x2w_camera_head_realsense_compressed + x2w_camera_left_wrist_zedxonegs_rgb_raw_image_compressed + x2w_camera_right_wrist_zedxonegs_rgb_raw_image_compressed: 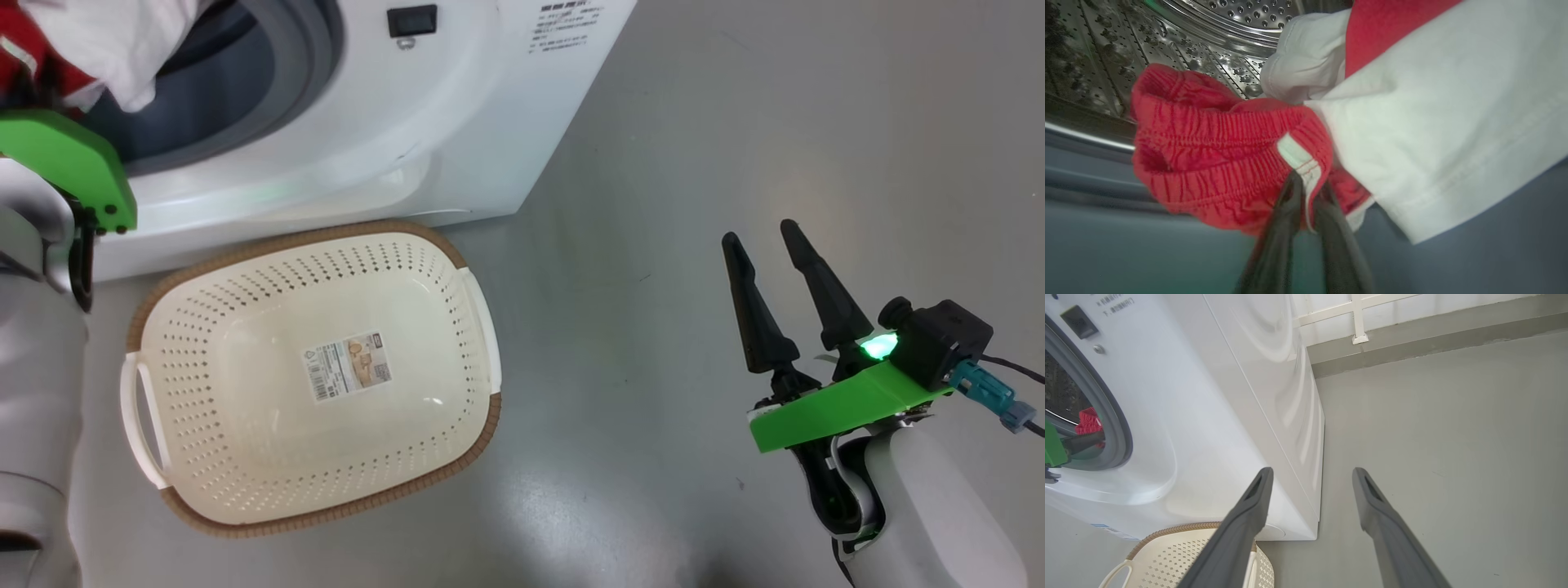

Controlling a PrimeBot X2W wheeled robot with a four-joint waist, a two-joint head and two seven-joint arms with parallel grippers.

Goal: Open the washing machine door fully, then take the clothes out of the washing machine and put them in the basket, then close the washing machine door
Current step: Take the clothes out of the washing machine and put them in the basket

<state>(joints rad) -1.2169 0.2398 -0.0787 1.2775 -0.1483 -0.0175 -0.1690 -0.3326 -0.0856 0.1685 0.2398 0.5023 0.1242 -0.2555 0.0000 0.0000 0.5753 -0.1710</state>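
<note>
The white washing machine [367,122] stands open, its grey rubber ring [269,90] and steel drum [1216,24] showing; the door is out of view. My left gripper [1308,183] is at the drum mouth, shut on the red and white clothes [1229,151], pinching a red gathered waistband with a white tag. The clothes [82,41] hang at the opening in the head view, and a bit of red fabric [1088,421] shows in the right wrist view. The cream basket [245,286] sits empty on the floor before the machine. My right gripper [763,237] is open over bare floor to the right.
Grey floor [694,122] spreads right of the machine. A low wall ledge with a white railing post [1359,330] runs behind. The machine's right side panel [1274,384] stands some way off from my right gripper's fingers [1249,514].
</note>
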